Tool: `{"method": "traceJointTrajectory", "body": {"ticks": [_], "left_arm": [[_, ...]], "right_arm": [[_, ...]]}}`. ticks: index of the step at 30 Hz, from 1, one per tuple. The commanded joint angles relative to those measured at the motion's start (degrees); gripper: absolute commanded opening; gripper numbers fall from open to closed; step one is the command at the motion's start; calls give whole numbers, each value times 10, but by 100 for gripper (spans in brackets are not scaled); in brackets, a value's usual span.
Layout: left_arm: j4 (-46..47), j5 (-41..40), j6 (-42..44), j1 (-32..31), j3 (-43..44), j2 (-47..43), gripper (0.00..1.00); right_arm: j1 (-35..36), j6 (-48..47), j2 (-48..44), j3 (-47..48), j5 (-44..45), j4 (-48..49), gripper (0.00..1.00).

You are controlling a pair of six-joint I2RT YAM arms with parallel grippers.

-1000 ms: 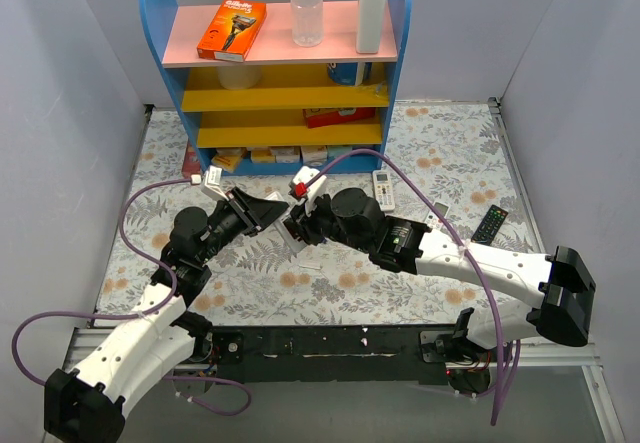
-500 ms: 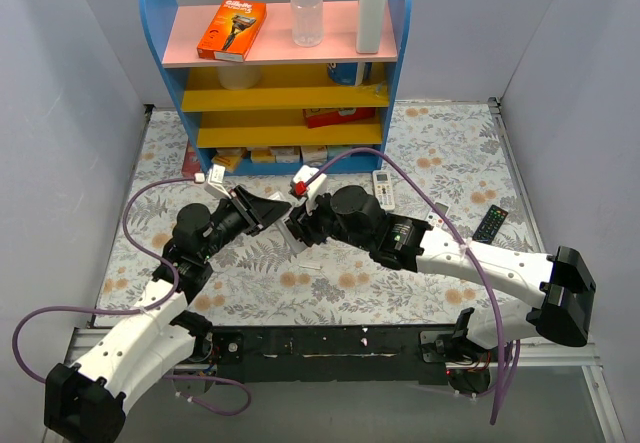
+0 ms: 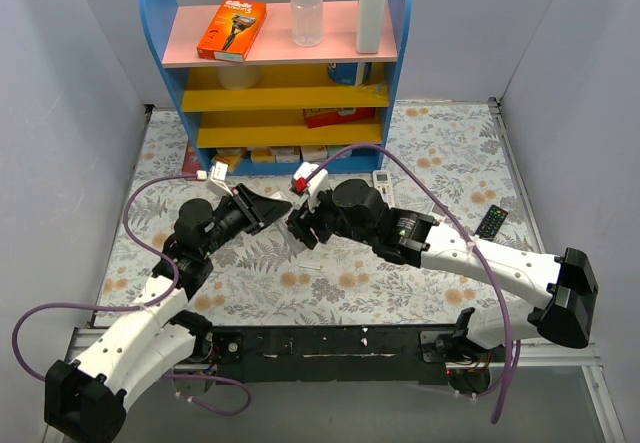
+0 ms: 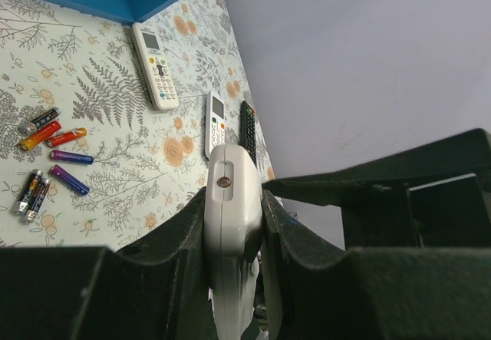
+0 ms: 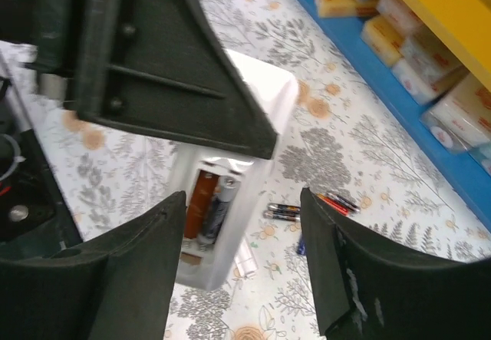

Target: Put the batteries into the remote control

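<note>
My left gripper is shut on the long white remote control and holds it above the table; in the top view this gripper sits mid-table. In the right wrist view the remote shows its open battery bay, with a red-brown cell and a dark cell inside. My right gripper is open and empty, its fingers on either side just in front of the bay. Loose batteries lie on the floral table left of the remote in the left wrist view; some also show in the right wrist view.
Two shorter white remotes and a small black remote lie beyond the batteries. A small white flat piece lies under the held remote. The blue shelf unit stands at the back with boxes and bottles.
Both arms have shifted slightly toward the shelf. The left gripper keeps its hold on the remote and the right gripper stays close in front of it.
</note>
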Motion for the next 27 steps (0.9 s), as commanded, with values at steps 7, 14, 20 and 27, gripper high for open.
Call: {"method": "traceJointTrajectory", "body": {"ticks": [7,14,20,27], "left_arm": [[-42,8,25,-2,66,9,0],[-100,16,55,-2,123,23,0],[-96,44,67,-2,113,28,0],[-75,76,66,-2,101,30,0]], "right_arm": [[8,-48,-55,57,-134,-41,69],[7,-252,-76,58,-178,-104,69],[6,-294,-102,43,-189,-97,56],[2,-325,-91,55,-193,-118,47]]}}
